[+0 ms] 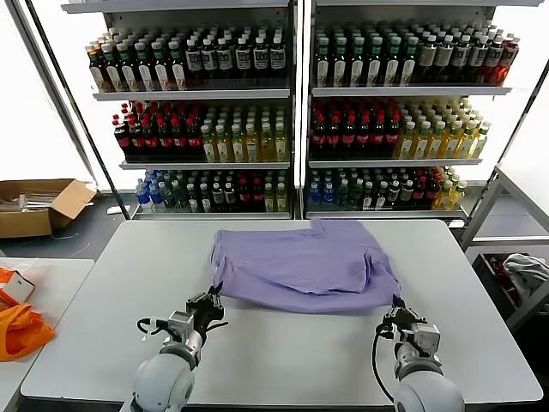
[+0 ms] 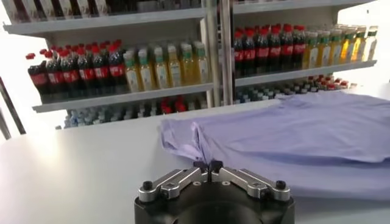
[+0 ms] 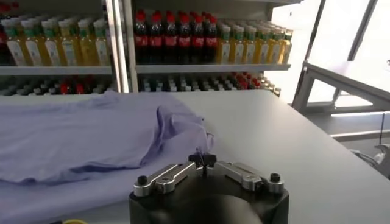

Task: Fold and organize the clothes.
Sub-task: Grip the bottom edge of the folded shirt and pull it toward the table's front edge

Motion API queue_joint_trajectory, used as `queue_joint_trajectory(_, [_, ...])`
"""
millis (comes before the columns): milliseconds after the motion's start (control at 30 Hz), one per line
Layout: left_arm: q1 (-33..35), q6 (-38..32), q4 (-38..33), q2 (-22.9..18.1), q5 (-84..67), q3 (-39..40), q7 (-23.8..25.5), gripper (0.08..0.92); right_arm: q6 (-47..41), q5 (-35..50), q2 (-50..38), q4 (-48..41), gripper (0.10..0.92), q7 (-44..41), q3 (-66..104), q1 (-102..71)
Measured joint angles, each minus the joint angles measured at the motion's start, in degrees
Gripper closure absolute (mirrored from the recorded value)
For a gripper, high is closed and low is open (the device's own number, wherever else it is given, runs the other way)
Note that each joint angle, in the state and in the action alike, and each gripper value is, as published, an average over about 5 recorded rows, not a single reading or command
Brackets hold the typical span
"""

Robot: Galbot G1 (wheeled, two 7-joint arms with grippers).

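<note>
Plain lavender-purple T-shirt point(image 1: 304, 264)

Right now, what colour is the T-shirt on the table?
Lavender-purple T-shirt, plain; clearest in the head view.

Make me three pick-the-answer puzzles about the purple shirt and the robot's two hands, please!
1. Where is the T-shirt?
A. in a box
B. on the grey table
C. on a shelf

2. What colour is it?
A. orange
B. green
C. lavender

3. How are the left gripper and right gripper?
A. both shut
B. both open
C. one holds a bottle

Answers:
1 B, it lies on the tabletop, folded over.
2 C, the cloth is pale purple.
3 A, each wrist view shows fingertips meeting.
</note>
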Motion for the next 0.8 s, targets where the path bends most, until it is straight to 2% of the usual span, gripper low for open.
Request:
queue_joint_trajectory(267, [9.8,-1.09,-7.14,1.51,0.51,-0.88,-1.31,0.913,0.61,-2.52,0.84,3.37,0.917,1.19,0.09,-7.9])
queue_joint_trajectory(500, [16.46,-1.7,-10.37,1.33,1.77,-1.6,-1.53,0.913,1.01,-4.32,0.8,4.04,0.908,1.37,-0.39,-11.49])
queue_joint_trajectory(667, [19.47,-1.8,-11.3,0.6,2.87,-1.48,-1.22,0.906,1.09,-5.46,0.62,4.66,0.791,1.22,-0.79,-13.46])
queue_joint_trajectory(800, [21.44,-1.79,-12.31,-0.01,3.71,-1.36,-0.8,0.829,1.26,-6.19,0.71,5.53,0.662,0.86,-0.95,-14.3])
